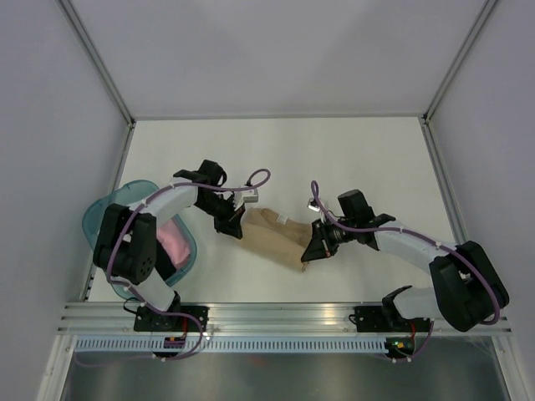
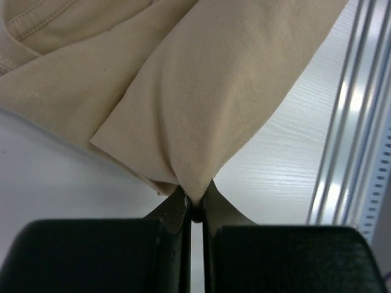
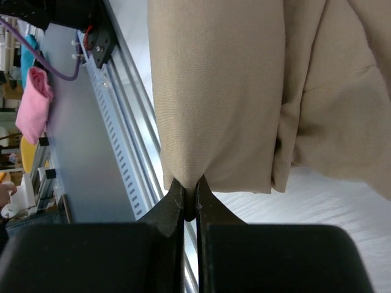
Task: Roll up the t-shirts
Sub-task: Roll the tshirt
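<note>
A tan t-shirt [image 1: 274, 237] lies folded into a narrow strip on the white table between my two arms. My left gripper [image 1: 231, 225] is at its left end, shut on a fold of the tan cloth [image 2: 201, 122]. My right gripper [image 1: 316, 246] is at the shirt's right end, shut on the cloth's edge [image 3: 214, 110]. In both wrist views the fabric is pinched right at the tips and spreads away from the jaws. A pink t-shirt [image 1: 174, 242] sits in the teal basket [image 1: 117, 205], partly hidden by the left arm.
The teal basket stands at the table's left edge under the left arm. An aluminium rail [image 1: 284, 317] runs along the near edge, close to the shirt's right end. White walls enclose the table on three sides.
</note>
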